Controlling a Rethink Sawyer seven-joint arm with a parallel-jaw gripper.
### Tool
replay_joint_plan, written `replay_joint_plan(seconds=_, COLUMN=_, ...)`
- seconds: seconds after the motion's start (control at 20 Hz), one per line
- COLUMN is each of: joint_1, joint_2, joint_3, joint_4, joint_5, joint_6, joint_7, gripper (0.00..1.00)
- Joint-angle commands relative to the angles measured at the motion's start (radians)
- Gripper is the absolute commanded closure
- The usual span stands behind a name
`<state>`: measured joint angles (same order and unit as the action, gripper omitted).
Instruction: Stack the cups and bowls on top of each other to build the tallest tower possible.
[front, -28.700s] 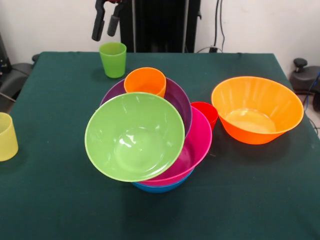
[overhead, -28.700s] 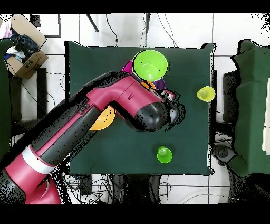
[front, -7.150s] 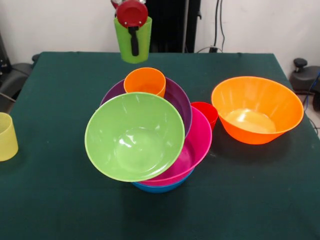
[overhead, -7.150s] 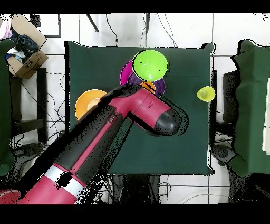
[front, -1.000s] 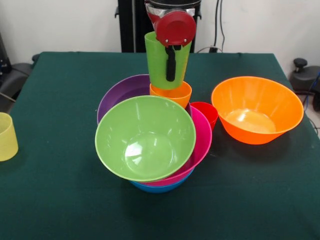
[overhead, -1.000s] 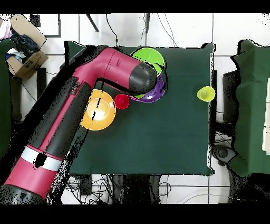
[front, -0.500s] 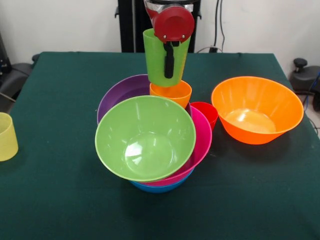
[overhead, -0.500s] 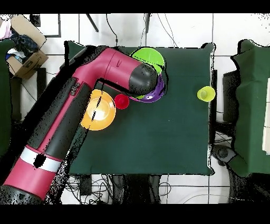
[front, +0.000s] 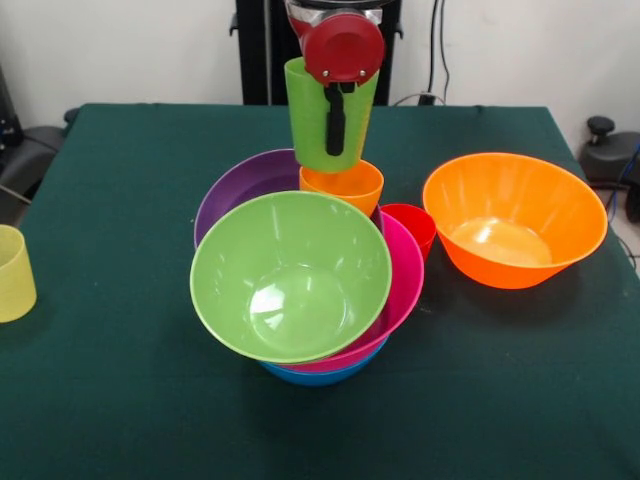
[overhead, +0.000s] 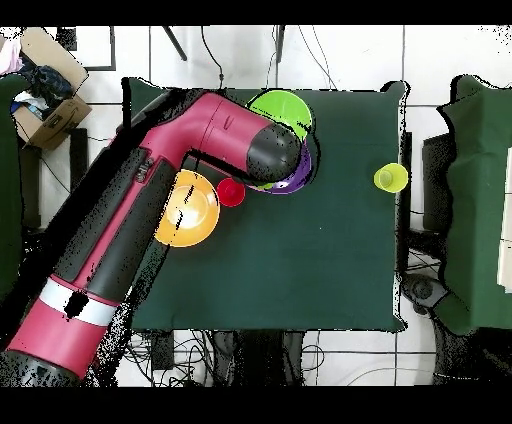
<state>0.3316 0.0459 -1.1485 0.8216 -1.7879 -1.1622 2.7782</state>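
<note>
My gripper (front: 334, 110) is shut on the green cup (front: 312, 125) and holds it upright just above the orange cup (front: 342, 188), its base at that cup's rim. The orange cup sits in the purple bowl (front: 245, 185) of the tower: lime green bowl (front: 290, 275) tilted on top, pink bowl (front: 400, 285) under it, blue bowl (front: 320, 374) at the bottom. The red cup (front: 412, 225) stands beside the tower; it also shows in the overhead view (overhead: 231, 192). The orange bowl (front: 513, 218) stands alone to the right. The pale yellow cup (front: 14, 272) is at the left edge. The small blue bowl is mostly hidden.
The green table (front: 120, 400) carries everything. In the overhead view my arm (overhead: 160, 210) covers most of the tower and part of the orange bowl (overhead: 190, 212); the yellow cup (overhead: 389, 178) stands near the right edge. A cardboard box (overhead: 45, 95) lies off the table.
Over seven seconds the green cup was carried from behind the tower to above the orange cup, and the lime bowl shifted. In the last second the green cup rose slightly.
</note>
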Motion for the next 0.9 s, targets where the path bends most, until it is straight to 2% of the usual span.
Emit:
replay_joint_plan(seconds=0.05, joint_1=0.009, joint_2=0.012, joint_3=0.126, joint_4=0.066, joint_5=0.073, joint_6=0.043, joint_7=0.082, gripper=1.0)
replay_joint_plan(seconds=0.9, joint_1=0.009, joint_2=0.004, joint_3=0.136, joint_4=0.061, joint_5=0.133, joint_6=0.026, joint_7=0.071, gripper=1.0)
